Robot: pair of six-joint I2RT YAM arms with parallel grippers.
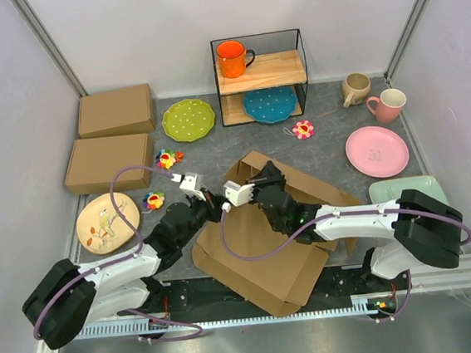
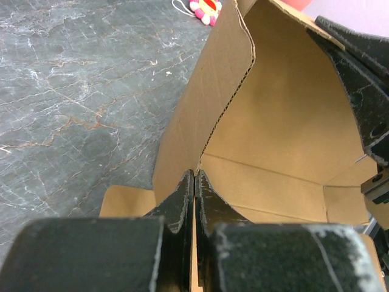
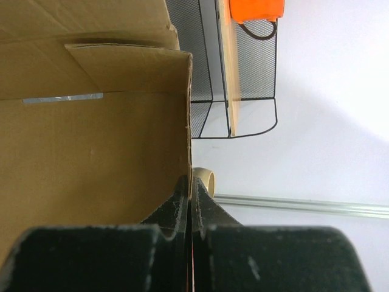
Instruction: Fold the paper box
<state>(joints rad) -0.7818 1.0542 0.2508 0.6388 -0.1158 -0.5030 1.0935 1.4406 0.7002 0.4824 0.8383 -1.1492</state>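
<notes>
left gripper: clamped on paper box wall | right gripper: same | arms angled inward

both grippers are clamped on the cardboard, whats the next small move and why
Probably ease both pinched walls a little more upright and inward. The left gripper and right gripper are each shut on a raised edge of the paper box. In the top view the raised part looks skewed, and the front panel lies flat, so squaring the walls likely comes first.
</notes>
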